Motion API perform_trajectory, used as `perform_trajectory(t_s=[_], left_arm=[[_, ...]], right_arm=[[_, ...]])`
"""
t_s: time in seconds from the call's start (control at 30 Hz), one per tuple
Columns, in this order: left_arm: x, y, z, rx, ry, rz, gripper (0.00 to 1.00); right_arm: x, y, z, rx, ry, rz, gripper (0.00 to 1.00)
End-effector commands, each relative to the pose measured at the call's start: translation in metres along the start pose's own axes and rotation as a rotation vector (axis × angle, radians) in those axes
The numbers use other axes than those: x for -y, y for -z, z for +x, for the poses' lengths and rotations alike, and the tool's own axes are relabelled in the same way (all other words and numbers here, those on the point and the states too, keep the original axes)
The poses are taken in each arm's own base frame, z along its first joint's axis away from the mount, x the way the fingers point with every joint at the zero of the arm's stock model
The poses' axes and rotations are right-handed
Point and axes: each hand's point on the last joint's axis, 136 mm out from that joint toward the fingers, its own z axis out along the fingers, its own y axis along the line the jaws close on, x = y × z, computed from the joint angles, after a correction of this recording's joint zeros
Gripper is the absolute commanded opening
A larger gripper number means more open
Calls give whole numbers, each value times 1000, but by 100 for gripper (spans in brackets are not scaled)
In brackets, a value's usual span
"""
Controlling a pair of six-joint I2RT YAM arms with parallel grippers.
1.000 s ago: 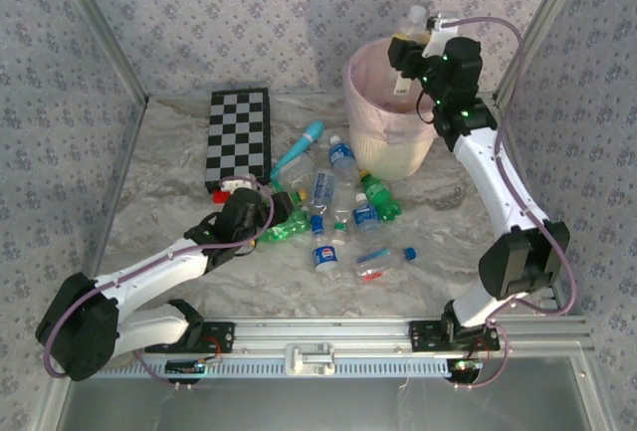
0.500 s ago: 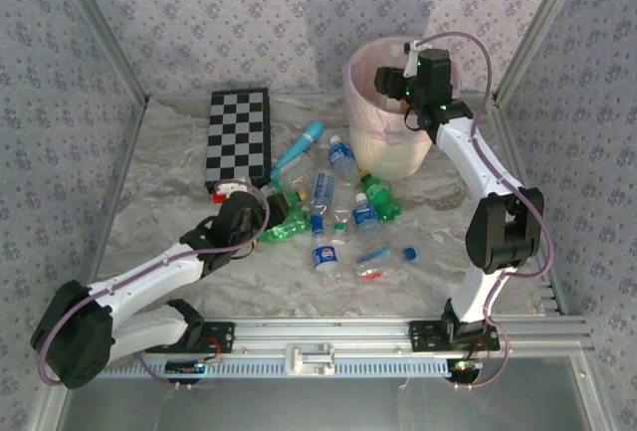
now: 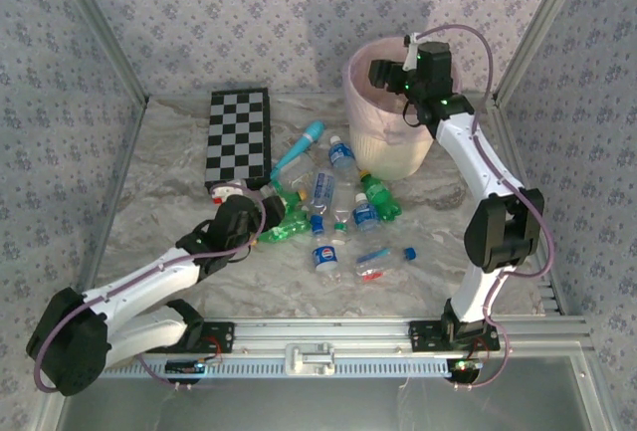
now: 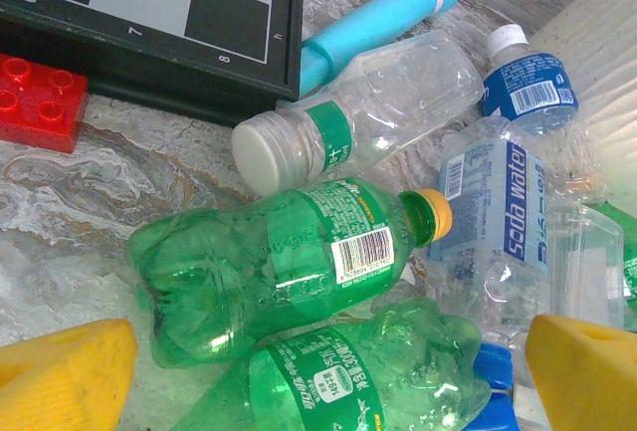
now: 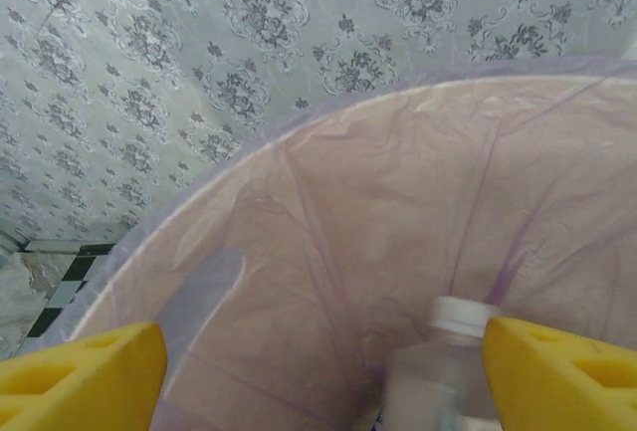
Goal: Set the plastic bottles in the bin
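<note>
Seen from above, a marbled table (image 3: pixel 149 212) inside a wallpapered enclosure held a loose heap of small plastic bottles (image 3: pixel 343 207) near its middle, some clear with blue labels and some green. At the far right, behind the heap, stood the round cream bin (image 3: pixel 393 152), with a pink liner (image 5: pixel 398 202) folded over its rim. The right gripper (image 3: pixel 383 73) hung over the bin's mouth. In its wrist camera its yellow fingers (image 5: pixel 80 376) stood wide apart, released and gripping nothing. A clear bottle with a white cap (image 5: pixel 453 351) sat inside the liner below them, close to the finger on the picture's right, with open space on its other side. The left gripper (image 3: pixel 269 212) reached low over the near left edge of the heap. Its wrist camera showed its yellow fingertips (image 4: pixel 60 366) spread to the lower corners, open and holding nothing. Between them lay a green bottle with a yellow cap (image 4: pixel 279 272) on its side, and a second green bottle (image 4: pixel 358 381) lay against it. Just beyond these were a clear bottle with a green label band (image 4: pixel 358 117), a soda water bottle (image 4: pixel 493 222) and a teal wand (image 4: pixel 383 18). A checkerboard (image 4: pixel 149 3) lay at the upper left, with a red building block (image 4: pixel 35 103) beside its edge.
</note>
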Motion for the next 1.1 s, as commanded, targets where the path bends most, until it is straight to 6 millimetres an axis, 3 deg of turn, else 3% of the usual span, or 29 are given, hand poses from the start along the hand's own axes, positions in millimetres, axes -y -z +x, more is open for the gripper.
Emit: perform_trajectory(t_s=[0.0,0.17,0.37,0.53,0.73,1.07], left_arm=[[-3,3,-6,24,16,-13,100],[-4,1,-7,26,13,-18,100],[0,-2,-7,20,-1,-8,100],[9,-11,-8,7,-33,7,100],[30,-25,-7,-39,-83,46,100],[29,-37,4,-71,-56,49,100]], right_arm=[[-22,42,-44,100,18,-39,84],[-34,81,-45,123,23,-72,85],[-41,131,-14,108,26,-74,85],[-37,166,36,43,-49,-46,85],[-23,179,127,-106,-230,27,85],[-8,201,250,-342,-455,211,87]])
